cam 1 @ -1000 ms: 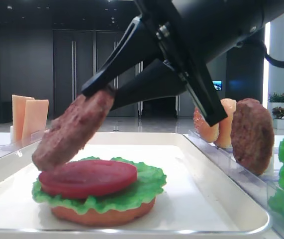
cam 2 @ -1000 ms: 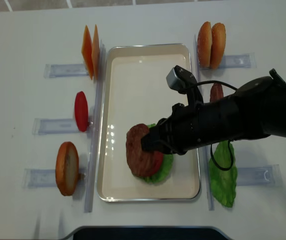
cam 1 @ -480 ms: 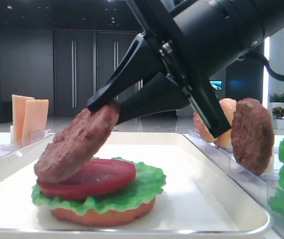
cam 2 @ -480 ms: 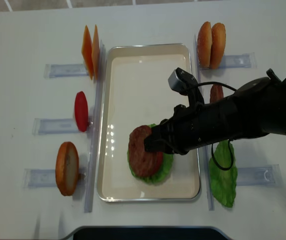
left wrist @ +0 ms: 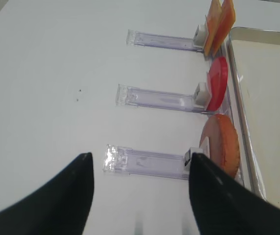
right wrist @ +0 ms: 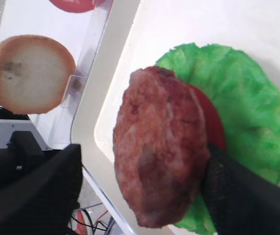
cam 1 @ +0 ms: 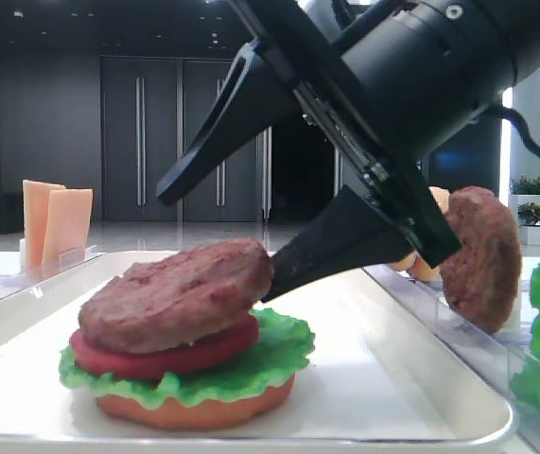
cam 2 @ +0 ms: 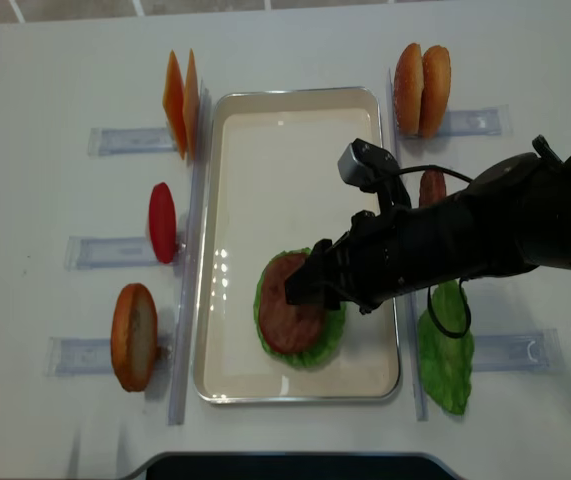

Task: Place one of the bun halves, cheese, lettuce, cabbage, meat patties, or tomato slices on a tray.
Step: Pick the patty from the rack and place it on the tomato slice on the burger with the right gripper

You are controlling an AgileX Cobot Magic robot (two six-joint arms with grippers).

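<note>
A brown patty [cam 1: 177,293] lies nearly flat on a tomato slice [cam 1: 170,352], lettuce [cam 1: 270,364] and a bun half [cam 1: 194,409], stacked in the white tray [cam 2: 295,130] toward its 6 o'clock end. The patty looks thick, stiff and rough, so it should grip well by its rim and hold its shape. It seems light. The right gripper [cam 1: 241,227] stands wide at the patty's 3 o'clock edge, one finger above it, one touching the rim, holding nothing. A second patty [cam 1: 479,257] stands in a rack at 3 o'clock. Cheese [cam 2: 180,100] is at 10 o'clock. The left gripper [left wrist: 140,196] is open over bare table, well apart.
</note>
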